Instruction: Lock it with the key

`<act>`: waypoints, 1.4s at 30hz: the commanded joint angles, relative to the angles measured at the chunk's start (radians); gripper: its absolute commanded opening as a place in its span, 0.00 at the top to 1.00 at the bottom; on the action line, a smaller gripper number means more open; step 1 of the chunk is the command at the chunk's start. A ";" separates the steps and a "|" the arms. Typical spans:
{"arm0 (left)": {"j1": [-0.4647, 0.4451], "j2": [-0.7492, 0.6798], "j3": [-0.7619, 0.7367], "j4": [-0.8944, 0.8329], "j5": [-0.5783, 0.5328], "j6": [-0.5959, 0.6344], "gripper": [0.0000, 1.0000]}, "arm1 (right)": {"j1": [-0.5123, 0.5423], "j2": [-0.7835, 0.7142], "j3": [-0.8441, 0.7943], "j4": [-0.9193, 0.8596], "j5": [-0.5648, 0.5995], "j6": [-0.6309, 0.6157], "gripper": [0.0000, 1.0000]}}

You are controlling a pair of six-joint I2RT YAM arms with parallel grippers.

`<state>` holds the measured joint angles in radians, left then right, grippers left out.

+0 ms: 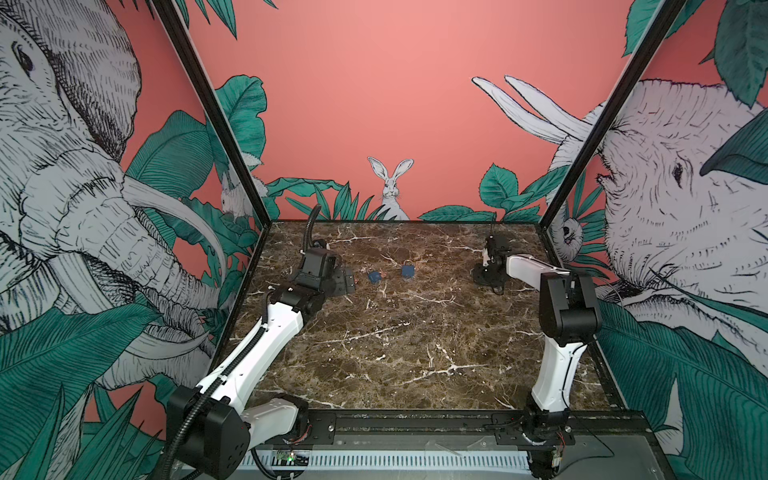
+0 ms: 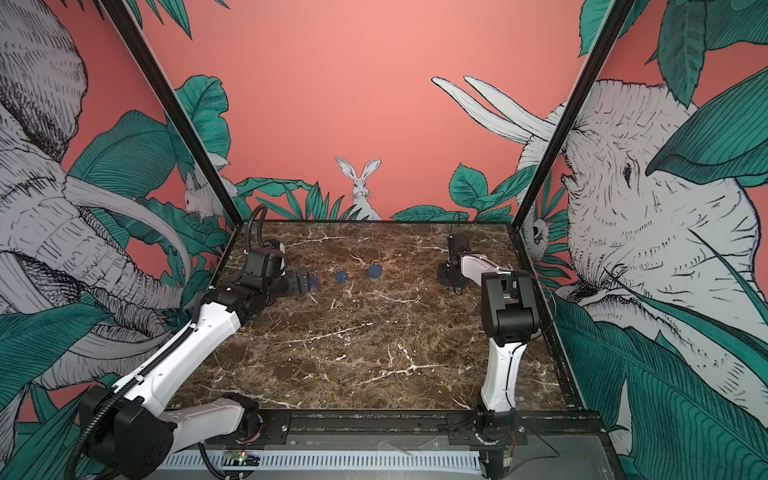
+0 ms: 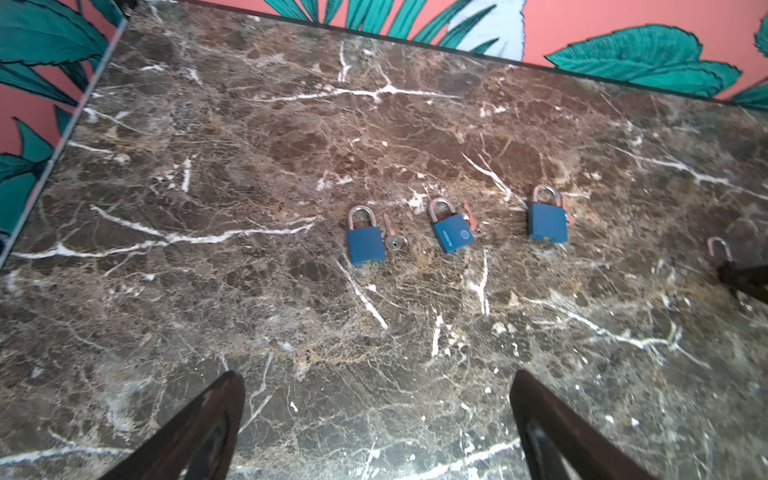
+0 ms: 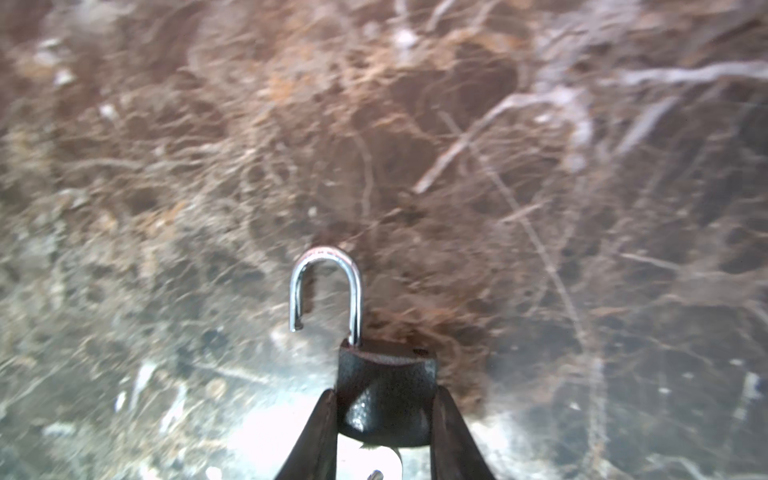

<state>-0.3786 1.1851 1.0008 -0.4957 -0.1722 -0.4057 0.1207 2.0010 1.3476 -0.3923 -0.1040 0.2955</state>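
The right hand (image 4: 384, 392) is closed part-way on the dark body of a padlock (image 4: 386, 374), low over the far right of the worktop (image 1: 415, 353). The shackle (image 4: 328, 286) stands open, with its free end out of the body. Gripping the body probably leaves the shackle clear to be pressed home and the keyhole end reachable. A pale glint below the body may be its key, but I cannot tell. The left hand (image 3: 374, 415) hangs wide open and empty, facing three blue padlocks (image 3: 365, 245) lying in a row at far centre, a key (image 3: 392, 237) beside each. No container is in view.
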 commanded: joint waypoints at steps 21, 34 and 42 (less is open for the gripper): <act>0.004 0.095 -0.039 0.211 0.432 0.029 0.14 | 0.190 -0.247 -0.198 0.088 -0.246 -0.139 0.90; 0.005 0.272 -0.009 0.364 0.659 -0.129 0.18 | 0.432 -0.330 -0.187 0.109 -0.293 -0.115 0.90; 0.003 0.302 -0.036 0.429 0.749 -0.191 0.22 | 0.531 -0.327 -0.148 0.127 -0.299 -0.129 0.90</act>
<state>-0.3786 1.4971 0.9733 -0.1196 0.5205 -0.5617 0.6437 1.7042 1.1645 -0.3084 -0.3935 0.1745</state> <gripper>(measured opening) 0.788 0.302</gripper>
